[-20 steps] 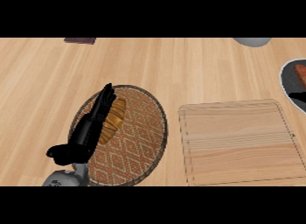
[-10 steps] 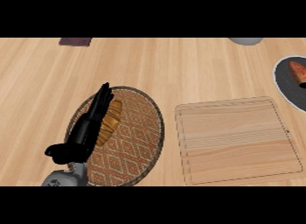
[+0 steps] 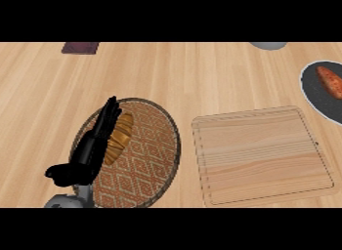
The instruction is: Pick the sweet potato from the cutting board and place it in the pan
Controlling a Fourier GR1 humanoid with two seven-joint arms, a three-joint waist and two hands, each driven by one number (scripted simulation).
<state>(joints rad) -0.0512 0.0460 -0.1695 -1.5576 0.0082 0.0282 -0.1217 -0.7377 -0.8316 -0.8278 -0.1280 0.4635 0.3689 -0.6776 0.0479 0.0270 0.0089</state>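
The black left hand (image 3: pixel 93 149) holds its fingers (image 3: pixel 107 117) straight and pressed together, gripping nothing, thumb jutting away from them. Just beside the fingers lies a golden-brown, ridged bread loaf (image 3: pixel 120 134), on a round woven plate (image 3: pixel 148 151) with a red and tan diamond pattern under the hand. Further out from the fingers is a pale, square wooden cutting board (image 3: pixel 260 156) with rounded corners and a grooved border, nothing on it. Well apart from the fingers, beyond the board, the orange, tapered sweet potato (image 3: pixel 332 82) lies inside the dark, round, speckled pan (image 3: pixel 324 105), partly cut off by the view. The placing looks done. The likeliest slip is the fingers nudging the loaf if the hand shifts sideways. The right hand is out of view.
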